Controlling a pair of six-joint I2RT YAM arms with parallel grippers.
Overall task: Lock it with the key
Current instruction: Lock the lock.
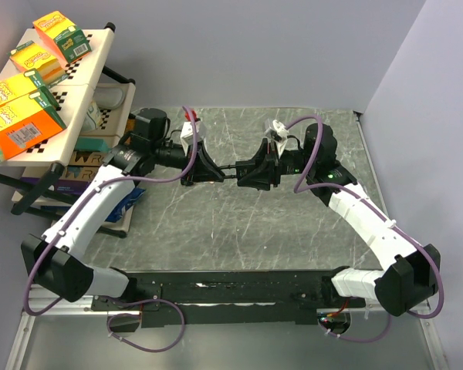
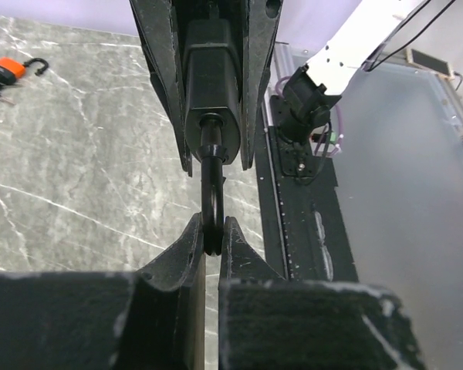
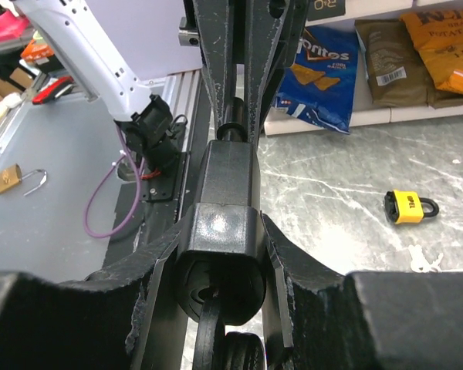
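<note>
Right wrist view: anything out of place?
The small brass padlock lies off the grey marble-patterned tabletop, on the bare metal sheet near the left arm's base; the yellow padlock sits on the marble.

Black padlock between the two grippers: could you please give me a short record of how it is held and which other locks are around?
item: black padlock, held between the arms above the table
right gripper: clamped on the padlock's body
left gripper: shut on the shackle
key in it: cannot tell
other locks on the table: orange padlock, yellow padlock
off the table: brass padlock on the grey surface beside the arms' mount
</note>
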